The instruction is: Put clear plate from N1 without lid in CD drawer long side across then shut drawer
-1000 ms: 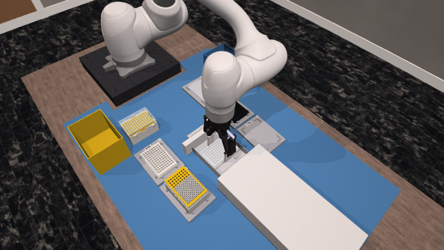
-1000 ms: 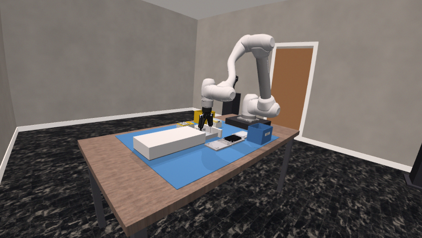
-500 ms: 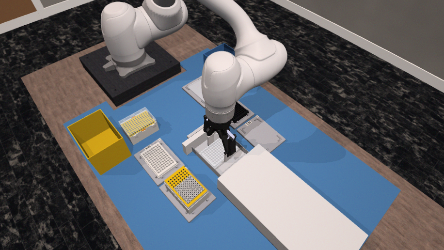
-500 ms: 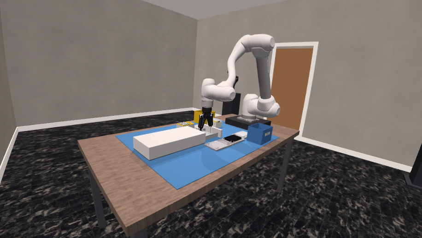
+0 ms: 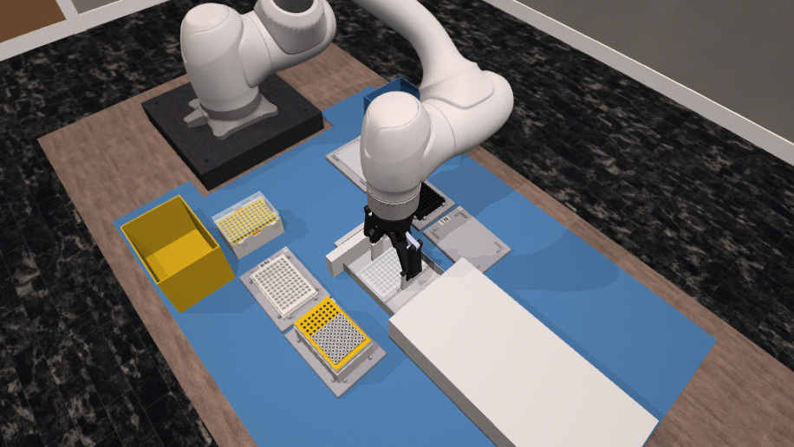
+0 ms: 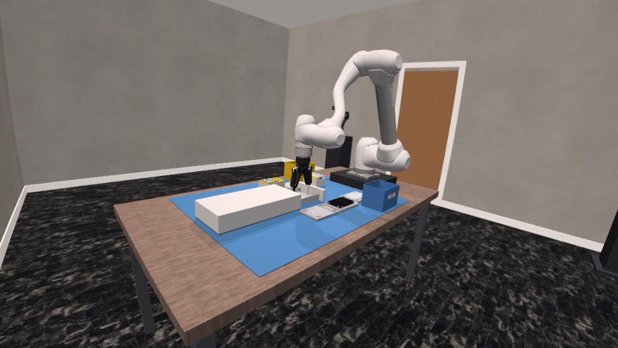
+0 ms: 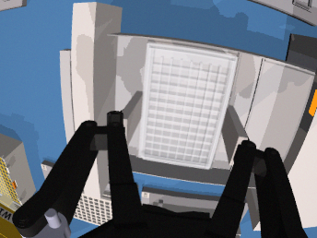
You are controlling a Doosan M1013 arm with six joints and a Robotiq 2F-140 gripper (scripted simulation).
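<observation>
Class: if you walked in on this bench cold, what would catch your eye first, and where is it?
The big white jointed robot arm looms over the middle of the blue bench mat. Its black pincer grips a clear gridded well plate in the open drawer of the long white cooler box. At left stands an open yellow bin.

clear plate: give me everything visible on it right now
The clear plate is a pale, see-through rectangle with a fine grid of wells and no lid. It sits right way up and about level in the open drawer of the cooler, well grid facing up. The gripper is shut on it, one finger on each long side. Whether it rests on the drawer floor cannot be told.
</observation>
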